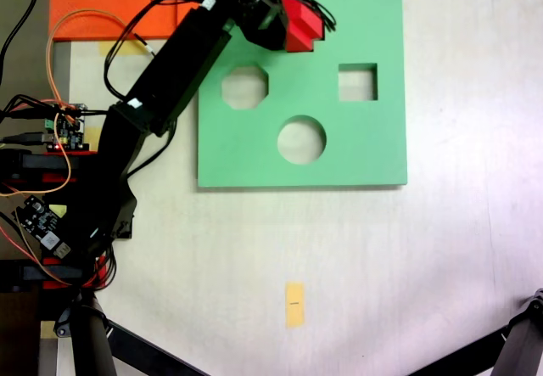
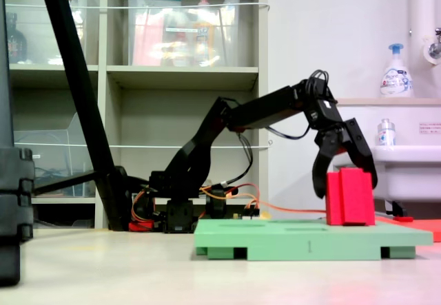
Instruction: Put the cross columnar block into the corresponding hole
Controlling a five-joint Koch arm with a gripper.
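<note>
We saw the black gripper [image 2: 343, 174] pinching the bright red plus-section foam block [image 2: 350, 196] upright, its base at the top face of the green square foam board [image 1: 373, 151], likely seating it in the hidden plus-shaped cutout.

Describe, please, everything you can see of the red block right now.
The red block is bright, matte and foam-like, with stepped sides that suit a cross section. In the second exterior view it stands upright on the green board, near that board's right end. In the first exterior view it sits at the board's upper middle, above the octagonal, round and square holes; no cross hole shows. The black tool straddles its top, fingers down either side, apparently gripping it.
</note>
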